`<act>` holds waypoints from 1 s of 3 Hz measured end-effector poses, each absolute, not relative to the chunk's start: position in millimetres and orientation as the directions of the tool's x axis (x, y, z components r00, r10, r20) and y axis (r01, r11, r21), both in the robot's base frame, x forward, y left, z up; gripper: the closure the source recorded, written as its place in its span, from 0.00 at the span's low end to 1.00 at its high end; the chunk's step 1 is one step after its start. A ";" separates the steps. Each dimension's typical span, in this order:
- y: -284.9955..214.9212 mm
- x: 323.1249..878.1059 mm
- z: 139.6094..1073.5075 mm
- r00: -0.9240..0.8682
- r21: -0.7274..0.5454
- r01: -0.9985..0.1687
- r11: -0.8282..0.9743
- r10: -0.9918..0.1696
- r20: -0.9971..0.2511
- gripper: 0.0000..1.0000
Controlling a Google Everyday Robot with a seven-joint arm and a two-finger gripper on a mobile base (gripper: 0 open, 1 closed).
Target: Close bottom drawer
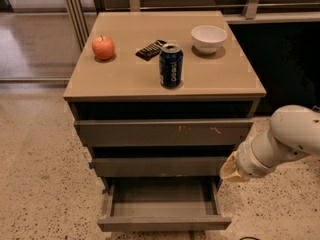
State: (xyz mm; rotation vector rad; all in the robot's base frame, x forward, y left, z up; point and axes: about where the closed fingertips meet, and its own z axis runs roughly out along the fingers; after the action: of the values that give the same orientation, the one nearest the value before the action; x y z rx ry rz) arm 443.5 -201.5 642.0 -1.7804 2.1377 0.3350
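The bottom drawer (163, 223) is pulled out at the foot of the cabinet, with its shallow grey tray interior (161, 198) showing. Its flat handleless front faces me at the frame's lower edge. Above it sit the mid-width drawer front (159, 166) and the widest drawer front (162, 132) with pale scratch marks. My arm (280, 146) comes in from the right, and its gripper end (231, 170) is beside the cabinet's right side, level with the middle drawer and above the open drawer's right rear corner.
On the cabinet top (120, 74) stand a red apple (103, 47), a black remote control (150, 49), a blue soda can (171, 65) and a white bowl (208, 37). Speckled floor (40, 184) lies to the left and in front. A dark wall panel (285, 59) is on the right.
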 end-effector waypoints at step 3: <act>-213.7 479.4 407.7 -0.263 0.160 -0.964 0.211 -0.828 -0.496 1.00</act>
State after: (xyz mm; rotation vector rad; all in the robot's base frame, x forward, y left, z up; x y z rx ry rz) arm 479.4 -213.7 407.7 -1.6842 2.1876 0.6399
